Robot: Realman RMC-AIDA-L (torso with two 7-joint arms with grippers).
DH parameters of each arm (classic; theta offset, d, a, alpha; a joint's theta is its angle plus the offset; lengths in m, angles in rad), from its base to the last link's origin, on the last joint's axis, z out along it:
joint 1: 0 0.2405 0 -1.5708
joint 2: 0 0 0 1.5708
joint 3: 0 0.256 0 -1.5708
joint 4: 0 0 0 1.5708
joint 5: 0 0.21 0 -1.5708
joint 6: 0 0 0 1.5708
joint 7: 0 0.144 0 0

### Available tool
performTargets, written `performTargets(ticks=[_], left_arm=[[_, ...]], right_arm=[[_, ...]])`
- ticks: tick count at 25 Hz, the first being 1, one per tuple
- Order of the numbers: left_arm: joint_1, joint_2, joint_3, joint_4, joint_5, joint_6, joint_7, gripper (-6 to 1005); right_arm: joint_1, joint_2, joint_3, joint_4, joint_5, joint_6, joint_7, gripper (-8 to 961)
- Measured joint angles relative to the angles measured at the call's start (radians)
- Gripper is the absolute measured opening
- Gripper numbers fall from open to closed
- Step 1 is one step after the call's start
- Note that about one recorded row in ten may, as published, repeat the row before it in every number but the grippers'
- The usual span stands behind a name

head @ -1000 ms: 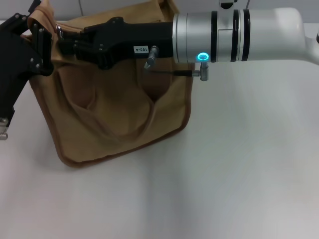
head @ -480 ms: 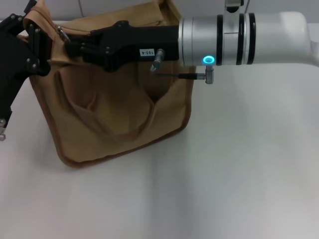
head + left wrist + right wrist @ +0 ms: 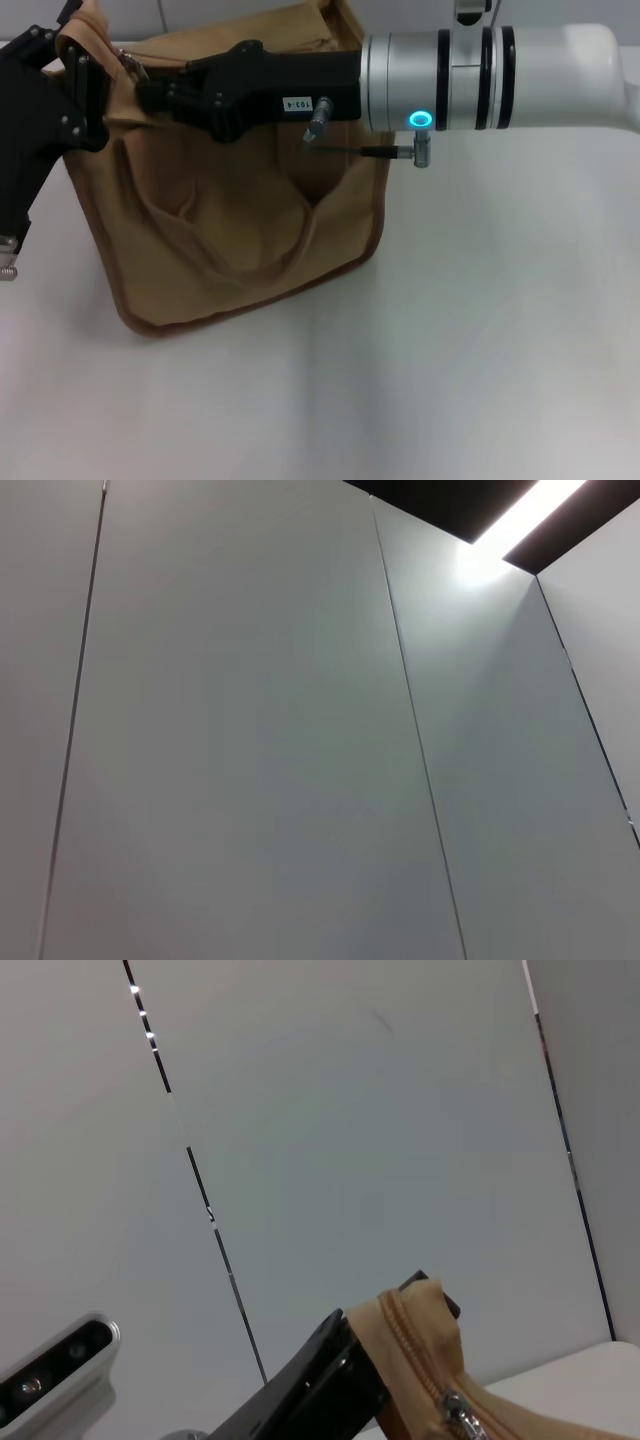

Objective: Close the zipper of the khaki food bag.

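I see the bag [image 3: 240, 215] standing on the white surface [image 3: 450, 350] towards its far left corner, front pockets facing me. My right pincer [image 3: 140, 92] reaches across the bag's top from the right, its tips at the top left end by the silver zipper pull [image 3: 128, 62]; I cannot tell if it is pinching. My left pincer [image 3: 75, 50] is pressed onto the bag's far left top corner fabric. The right wrist view shows the zipper [image 3: 440, 1385] running up that lifted corner.

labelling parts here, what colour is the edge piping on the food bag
Darker brown against the tan canvas of the khaki food bag; clearest in the head view.
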Motion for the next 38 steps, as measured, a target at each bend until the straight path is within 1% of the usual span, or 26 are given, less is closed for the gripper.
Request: performTargets(ticks=[7, 13, 19, 27, 34, 38], left_arm=[[-0.001, 0.0, 0.002, 0.0, 0.0, 0.001, -0.001, 53], [-0.002, 0.0, 0.003, 0.0, 0.002, 0.001, -0.002, 54], [0.002, 0.001, -0.003, 0.0, -0.001, 0.001, -0.008, 55], [0.008, 0.0, -0.004, -0.003, -0.003, 0.001, -0.009, 56], [0.01, 0.001, -0.009, -0.012, -0.007, -0.004, -0.005, 57], [0.012, 0.002, -0.017, -0.017, -0.008, -0.01, -0.003, 58]], right_arm=[[0.004, 0.001, 0.013, -0.013, 0.004, 0.005, 0.0, 28], [0.016, 0.002, 0.003, -0.018, 0.001, 0.018, 0.018, 10], [0.01, 0.002, 0.001, -0.018, -0.002, 0.025, 0.021, 1], [-0.043, 0.003, 0.012, -0.022, 0.0, 0.056, 0.002, 0], [-0.103, 0.005, 0.014, -0.064, 0.004, 0.125, -0.023, -1], [-0.13, 0.005, 0.032, -0.071, 0.005, 0.131, -0.039, -1]])
